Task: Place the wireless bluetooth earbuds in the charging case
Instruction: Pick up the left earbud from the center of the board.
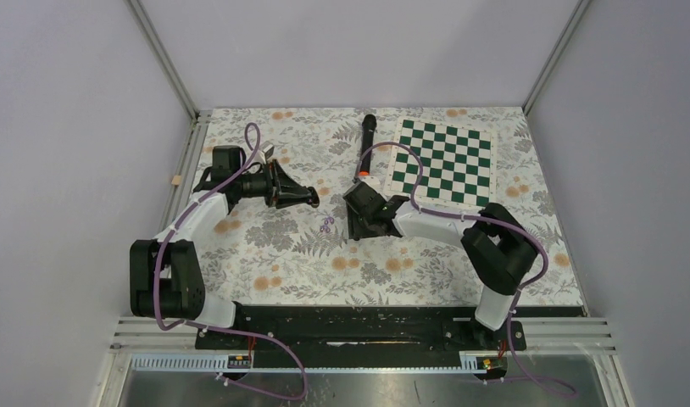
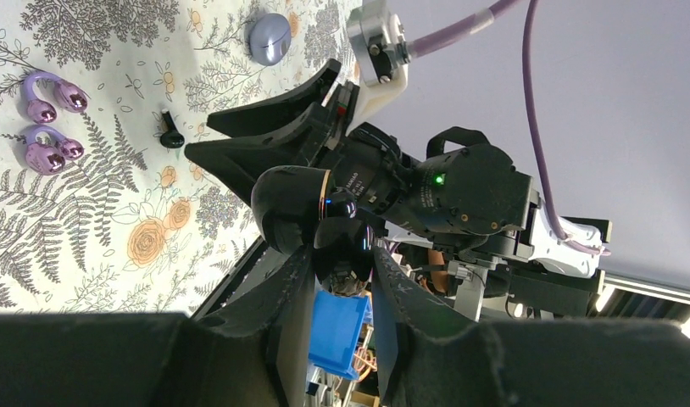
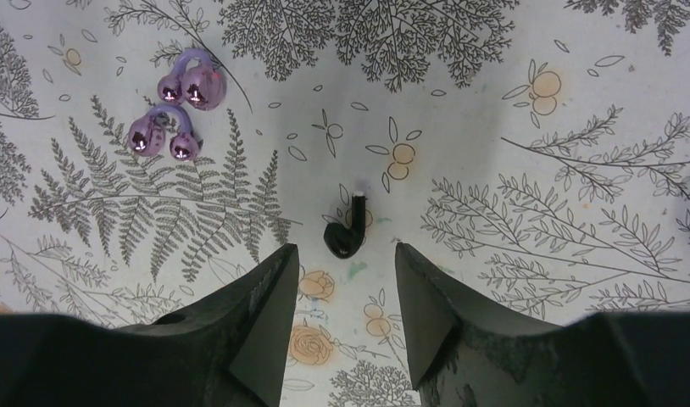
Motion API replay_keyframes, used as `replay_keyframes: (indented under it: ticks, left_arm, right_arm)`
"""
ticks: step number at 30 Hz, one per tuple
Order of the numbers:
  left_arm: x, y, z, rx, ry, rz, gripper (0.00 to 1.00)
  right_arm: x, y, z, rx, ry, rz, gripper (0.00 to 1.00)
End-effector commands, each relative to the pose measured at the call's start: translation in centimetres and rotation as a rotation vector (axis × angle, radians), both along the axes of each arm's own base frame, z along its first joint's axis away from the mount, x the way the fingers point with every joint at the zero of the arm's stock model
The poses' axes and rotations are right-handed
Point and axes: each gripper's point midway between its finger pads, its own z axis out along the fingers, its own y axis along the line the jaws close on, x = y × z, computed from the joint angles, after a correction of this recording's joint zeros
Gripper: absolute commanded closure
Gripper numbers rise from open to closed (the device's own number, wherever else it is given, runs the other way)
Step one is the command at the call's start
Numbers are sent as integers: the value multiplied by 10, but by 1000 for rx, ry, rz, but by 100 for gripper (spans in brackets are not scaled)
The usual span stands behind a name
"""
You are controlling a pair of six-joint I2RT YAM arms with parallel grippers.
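While the black earbud (image 3: pixel 345 233) lies on the floral tablecloth (image 3: pixel 528 195), the right gripper (image 3: pixel 345 254) hangs over it, fingers apart, one tip to each side and neither touching it. Two pale purple earbuds (image 3: pixel 193 86) rest close together nearby. The left gripper (image 2: pixel 342 254) is clamped on a glossy black charging case (image 2: pixel 292 206). A lavender case (image 2: pixel 269 38) sits on the cloth beyond.

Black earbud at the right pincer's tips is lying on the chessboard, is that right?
No. The black earbud at the right pincer's tips lies on the floral cloth, as the right wrist view shows.
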Motion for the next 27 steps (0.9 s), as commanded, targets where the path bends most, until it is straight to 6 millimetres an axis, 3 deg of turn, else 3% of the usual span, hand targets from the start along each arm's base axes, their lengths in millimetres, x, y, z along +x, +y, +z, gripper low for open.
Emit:
replay_keyframes:
  ticks: [1, 14, 23, 27]
  left_arm:
    - [0, 0, 9, -6, -62, 0, 100]
    - [1, 0, 8, -5, -59, 1, 100]
    - [1, 0, 10, -5, -61, 2, 100]
    - [0, 0, 10, -6, -61, 1, 100]
  right_arm:
    - [16, 9, 2, -23, -46, -39, 47]
    - [9, 7, -16, -106, -16, -21, 61]
    - [5, 1, -21, -174, -16, -9, 62]
    - [8, 0, -19, -174, -29, -8, 73]
